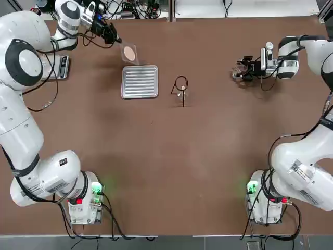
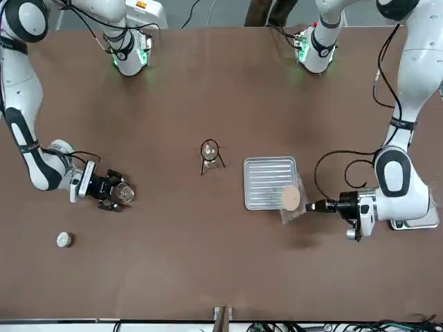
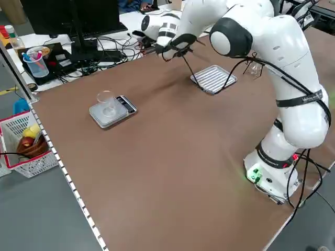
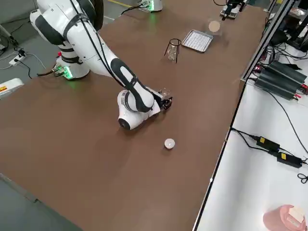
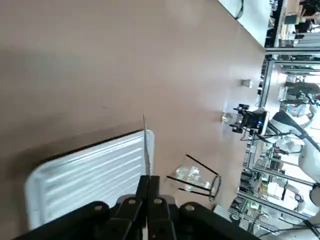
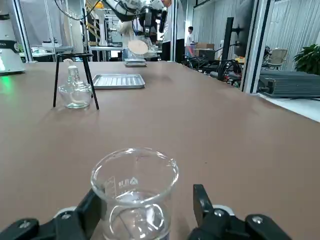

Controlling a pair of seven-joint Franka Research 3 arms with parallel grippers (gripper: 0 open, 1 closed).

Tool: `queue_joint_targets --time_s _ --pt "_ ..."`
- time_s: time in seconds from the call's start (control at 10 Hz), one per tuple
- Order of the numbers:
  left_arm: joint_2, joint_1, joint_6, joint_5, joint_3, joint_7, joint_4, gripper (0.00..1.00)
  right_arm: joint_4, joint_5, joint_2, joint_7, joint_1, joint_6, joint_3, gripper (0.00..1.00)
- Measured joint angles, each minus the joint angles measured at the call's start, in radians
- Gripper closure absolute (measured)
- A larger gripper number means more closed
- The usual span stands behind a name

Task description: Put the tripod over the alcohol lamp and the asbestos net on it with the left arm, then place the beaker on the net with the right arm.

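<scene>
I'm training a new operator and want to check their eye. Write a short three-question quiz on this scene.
1. True or false: the black wire tripod stands over the clear glass alcohol lamp.
2. What do the left gripper's fingers hold?
a) a ribbed silver tray
b) a square net with a round pinkish-beige disc
c) a small white bottle
3. Fill in: the clear glass cylinder beaker is between the ____ gripper's fingers.

Key: 1 true; 2 b; 3 right
</scene>
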Motion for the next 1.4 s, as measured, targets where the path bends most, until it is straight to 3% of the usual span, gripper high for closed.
queue_joint_targets --time_s 0.6,1.0,1.4 --pt "-0.002 -0.039 -0.001 -0.093 -0.201 -0.007 -0.013 0.98 0.0 0.0 0.0 0.0 0.0 0.0 0.0 0.2" --pt "0.005 -0.071 -0.002 -0.195 -0.227 0.118 -0.061 0.98 0.0 0.0 0.0 0.0 0.0 0.0 0.0 0.2" --pt "0.03 -0.114 0.01 -0.244 -0.233 0.295 -0.193 0.98 0.0 0.0 0.0 0.0 0.0 0.0 0.0 0.2"
